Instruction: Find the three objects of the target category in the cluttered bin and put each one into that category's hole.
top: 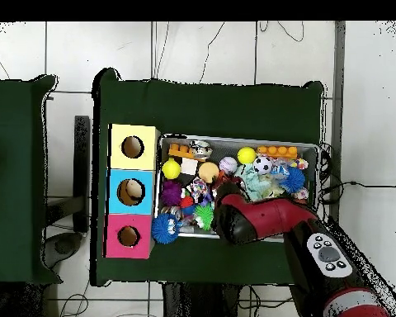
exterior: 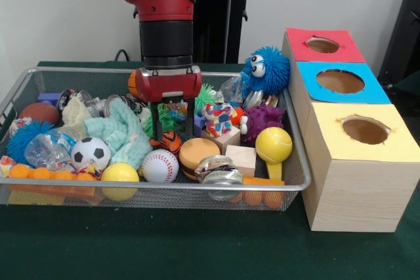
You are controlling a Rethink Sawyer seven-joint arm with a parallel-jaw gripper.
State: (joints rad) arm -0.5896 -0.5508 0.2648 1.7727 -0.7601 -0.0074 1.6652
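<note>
Front view: wire mesh bin (exterior: 20, 93) packed with toys, red arm down into its middle, gripper (exterior: 172, 117) with two dark fingers (exterior: 153, 121) set wide apart just above a small orange tiger-striped ball (exterior: 170, 141); cannot tell if they touch it. Balls counted at the front: one soccer ball (exterior: 90, 153), one baseball (exterior: 160, 165), one plain yellow ball (exterior: 119, 174), one yellow ball on a stalk (exterior: 273, 145). Two wooden cubes (exterior: 241, 159). Spiky toys: one blue with eyes (exterior: 266, 70) perched at the bin's back corner, one blue (exterior: 23, 139) at the other end, one purple (exterior: 262, 120). One mint cloth (exterior: 121, 132), one toy burger (exterior: 197, 155). Beside the bin, wooden box (exterior: 354, 188) with three holes: one on red (exterior: 322, 45), one on blue (exterior: 340, 81), one on yellow (exterior: 365, 130). Overhead view: arm (top: 263, 221) covers the bin's (top: 234, 139) centre, gripper hidden under it. Three holes in a column, yellow (top: 133, 147), blue (top: 130, 191), pink-red (top: 128, 236). Soccer ball (top: 263, 164) and yellow ball (top: 247, 155) sit along the bin's upper side.
</note>
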